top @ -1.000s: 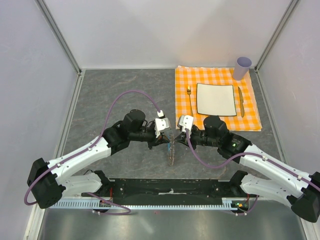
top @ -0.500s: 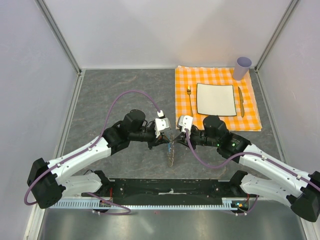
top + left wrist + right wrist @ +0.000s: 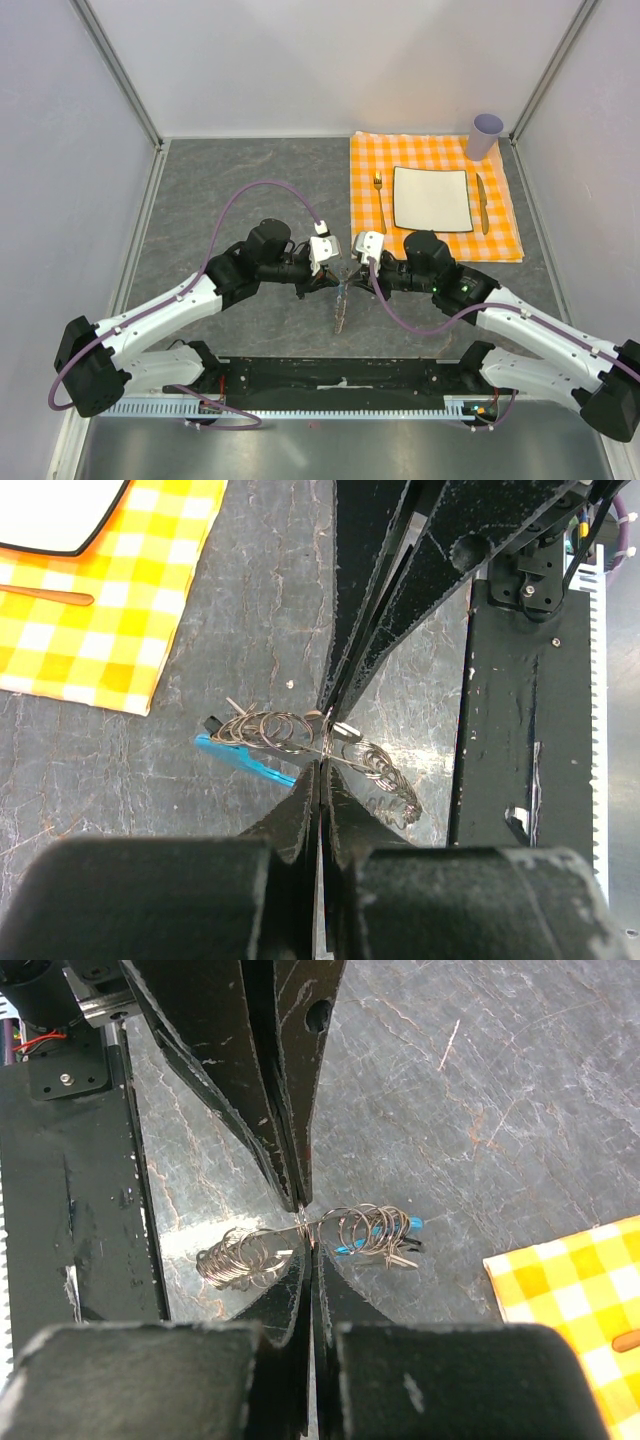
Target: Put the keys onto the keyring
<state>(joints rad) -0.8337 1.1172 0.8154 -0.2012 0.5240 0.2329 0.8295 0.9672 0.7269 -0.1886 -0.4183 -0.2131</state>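
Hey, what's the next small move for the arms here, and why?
Probably ease the left gripper and right gripper slightly apart: both look shut on the keyring at nearly one spot, leaving no slack between them to open a ring.

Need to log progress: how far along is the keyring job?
Done: the keyring is gripped. In hand: left gripper and right gripper pinch it at one spot, tips meeting. Left: threading the keys, which I can't make out here.

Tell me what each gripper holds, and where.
Both the left gripper and right gripper pinch the silver ring-chain keyring with blue tag at its middle.
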